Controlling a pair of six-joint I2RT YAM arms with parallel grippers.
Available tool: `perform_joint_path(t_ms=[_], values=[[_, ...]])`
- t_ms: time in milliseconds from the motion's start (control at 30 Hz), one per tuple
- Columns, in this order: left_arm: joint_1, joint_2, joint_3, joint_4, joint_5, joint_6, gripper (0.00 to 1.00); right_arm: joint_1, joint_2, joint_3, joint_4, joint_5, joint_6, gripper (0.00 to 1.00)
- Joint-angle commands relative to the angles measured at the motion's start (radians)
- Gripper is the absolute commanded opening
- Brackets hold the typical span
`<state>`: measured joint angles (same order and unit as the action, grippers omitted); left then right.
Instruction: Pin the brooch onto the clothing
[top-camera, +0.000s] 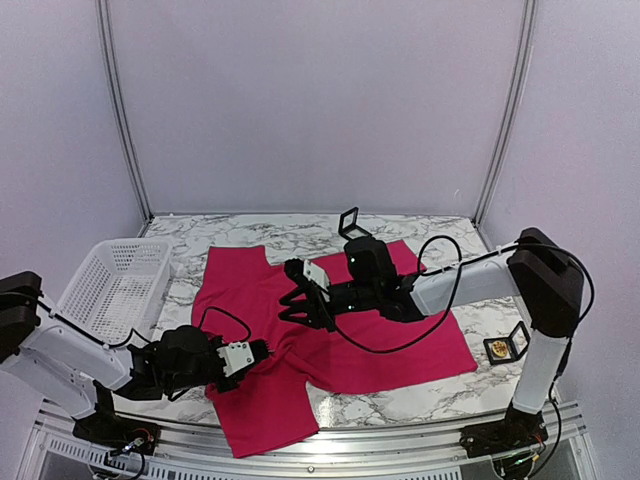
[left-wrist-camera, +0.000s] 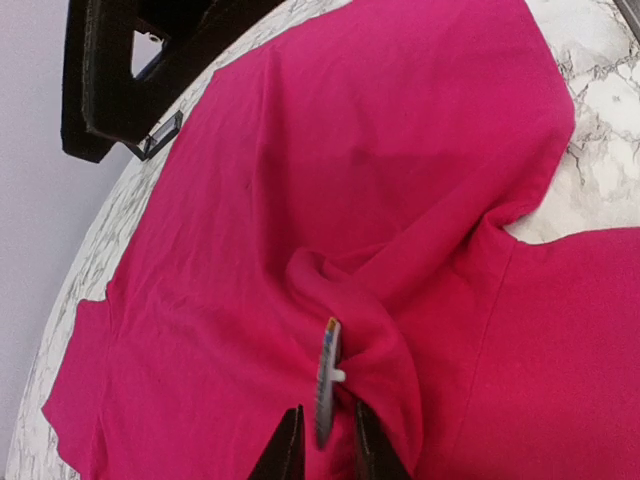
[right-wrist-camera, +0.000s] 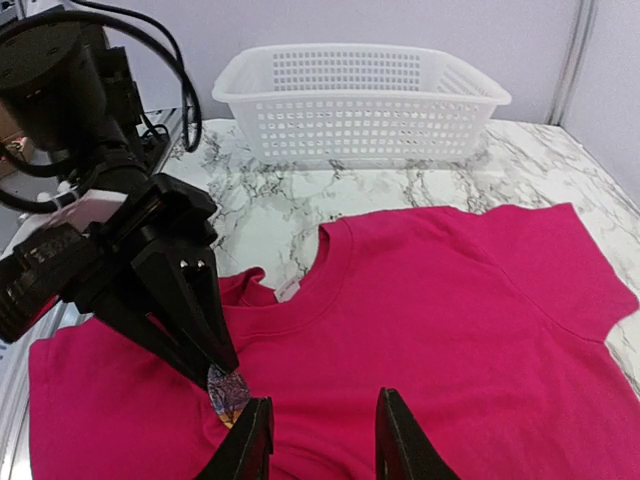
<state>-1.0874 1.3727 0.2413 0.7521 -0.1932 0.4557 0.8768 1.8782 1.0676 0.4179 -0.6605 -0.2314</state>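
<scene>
**A:** Where is the clothing (top-camera: 430, 355) lying?

**B:** It is lying spread across the marble table (top-camera: 400, 402), with its collar on the side nearer the white basket (top-camera: 115, 285). The small white neck label (right-wrist-camera: 288, 290) is showing inside the collar.

**A:** And the brooch (right-wrist-camera: 228, 392)?

**B:** The left gripper (left-wrist-camera: 327, 412) has its 2 fingers open around it. The left wrist view is showing it edge-on, pressing against a ridge of bunched fabric. I cannot tell whether the pin is going through the cloth.

**A:** What is the right gripper (right-wrist-camera: 322, 405) doing?

**B:** It is hovering well above the shirt, close to the brooch, with its 2 fingers spread apart and nothing between them.

**A:** Anything else on the table?

**B:** A small black stand (top-camera: 505, 345) with a gold piece in it is sitting beside the right arm's base, off the shirt.
</scene>
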Motion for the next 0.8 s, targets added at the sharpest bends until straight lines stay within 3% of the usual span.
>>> perform_joint_path(t_ms=[0, 167, 300, 600, 767], values=[[-0.082, 0.059, 0.067, -0.059, -0.191, 0.071, 0.27, -0.005, -0.075, -0.042, -0.045, 0.13, -0.007, 0.31], [-0.153, 0.031, 0.103, -0.135, -0.304, 0.025, 0.59, -0.005, -0.159, -0.1, -0.093, 0.212, 0.003, 0.31], [-0.16, -0.074, 0.115, -0.25, -0.24, -0.058, 0.75, -0.009, -0.217, -0.145, -0.122, 0.3, 0.045, 0.31], [-0.133, -0.285, 0.167, -0.381, -0.062, -0.234, 0.95, -0.11, -0.241, -0.118, -0.363, 0.582, 0.307, 0.24], [0.075, -0.228, 0.29, -0.426, -0.037, -0.463, 0.96, -0.165, -0.277, -0.183, -0.427, 0.707, 0.42, 0.2]])
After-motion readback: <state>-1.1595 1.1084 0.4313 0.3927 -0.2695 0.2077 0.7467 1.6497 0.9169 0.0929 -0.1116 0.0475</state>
